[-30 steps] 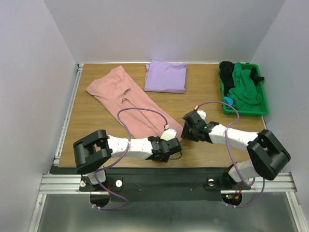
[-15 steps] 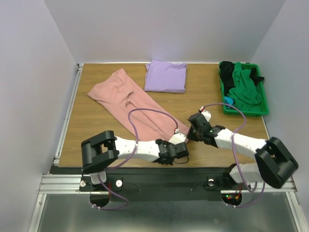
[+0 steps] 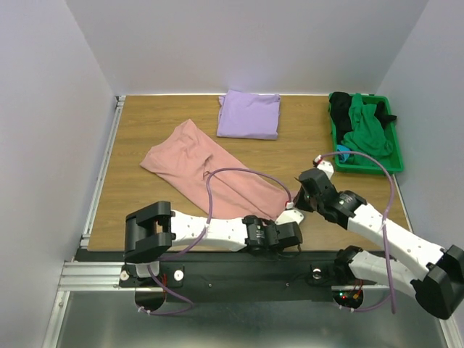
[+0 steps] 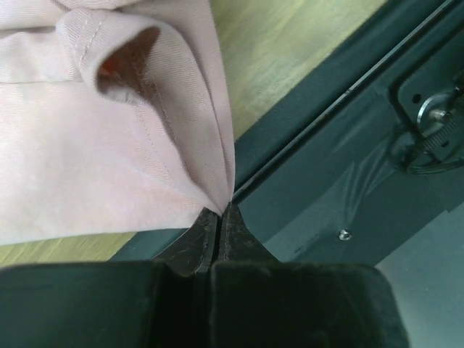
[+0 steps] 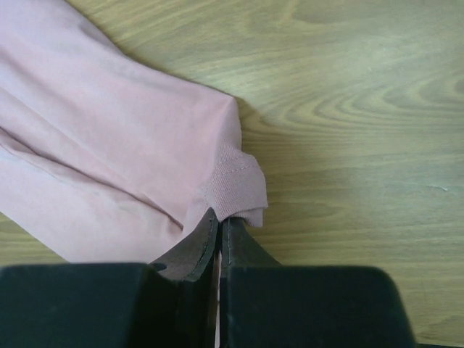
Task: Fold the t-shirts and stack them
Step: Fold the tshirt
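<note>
The dusty-pink t-shirt [image 3: 210,168] lies as a long diagonal band across the wooden table, print hidden. My left gripper [image 3: 290,233] is shut on its near corner [image 4: 217,190] at the table's front edge, over the black rail. My right gripper [image 3: 304,197] is shut on the ribbed hem corner [image 5: 233,190] just to the right. The plain lavender t-shirt [image 3: 249,114] lies folded at the back centre, far from both grippers.
A green bin [image 3: 391,164] at the back right holds green and black garments [image 3: 366,130]. Purple cables loop over the pink shirt's near part. White walls close in the table on three sides. The black front rail [image 4: 333,167] runs just past the table edge.
Both grippers have moved toward the near right, dragging the pink shirt down the table; its far end has slid away from the back left corner. The left gripper now hangs over the front rail.
</note>
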Available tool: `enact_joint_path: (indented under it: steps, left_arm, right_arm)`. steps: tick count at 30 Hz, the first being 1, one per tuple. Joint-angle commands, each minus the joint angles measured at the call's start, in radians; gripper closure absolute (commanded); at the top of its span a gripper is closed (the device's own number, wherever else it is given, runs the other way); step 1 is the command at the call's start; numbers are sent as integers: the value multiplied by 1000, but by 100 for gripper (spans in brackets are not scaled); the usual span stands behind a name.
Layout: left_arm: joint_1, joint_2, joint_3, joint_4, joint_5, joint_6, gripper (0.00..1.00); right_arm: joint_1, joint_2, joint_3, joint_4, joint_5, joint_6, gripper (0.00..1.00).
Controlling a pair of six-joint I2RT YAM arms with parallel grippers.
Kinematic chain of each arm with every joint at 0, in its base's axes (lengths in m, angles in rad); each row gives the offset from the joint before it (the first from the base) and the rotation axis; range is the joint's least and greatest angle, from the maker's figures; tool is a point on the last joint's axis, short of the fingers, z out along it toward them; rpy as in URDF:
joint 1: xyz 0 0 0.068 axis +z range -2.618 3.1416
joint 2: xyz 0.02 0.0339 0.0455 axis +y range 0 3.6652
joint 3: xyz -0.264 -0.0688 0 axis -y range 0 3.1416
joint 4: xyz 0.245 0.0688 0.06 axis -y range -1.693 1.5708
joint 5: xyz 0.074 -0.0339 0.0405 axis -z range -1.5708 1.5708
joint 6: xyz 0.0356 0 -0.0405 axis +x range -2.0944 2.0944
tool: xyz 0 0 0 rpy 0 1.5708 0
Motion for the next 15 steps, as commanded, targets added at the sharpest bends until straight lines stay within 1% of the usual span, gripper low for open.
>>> enact_joint_path:
  steps: [1, 4, 5, 6, 8, 9, 10, 12, 13, 15]
  left_arm:
    - [4, -84, 11, -39, -37, -11, 100]
    - [51, -138, -24, -70, -73, -34, 100]
    - [91, -170, -38, -84, -88, -40, 100]
    - [113, -189, -53, -92, -100, -49, 100]
    - [156, -248, -104, -98, -109, -61, 100]
    - [195, -270, -121, -114, -126, -69, 100]
    - [224, -290, -150, -124, -122, -71, 100]
    - [277, -345, -176, -142, -117, -74, 100]
    - [333, -362, -188, -150, -125, -75, 100]
    - [386, -402, -207, -177, -143, -74, 100]
  right_arm:
    - [-7, 103, 135, 2, 0, -78, 100]
    - [-4, 221, 241, 30, -26, -103, 100]
    - [-6, 244, 267, 57, -39, -111, 100]
    - [-4, 295, 316, 73, -52, -120, 100]
    - [-4, 345, 365, 106, -77, -150, 99]
    - [-1, 367, 394, 114, -94, -157, 100]
    - [0, 416, 439, 120, -105, -164, 100]
    - [6, 458, 483, 142, -115, -181, 100]
    - [9, 481, 503, 148, -118, -184, 100]
    - [14, 542, 563, 166, -135, -200, 100]
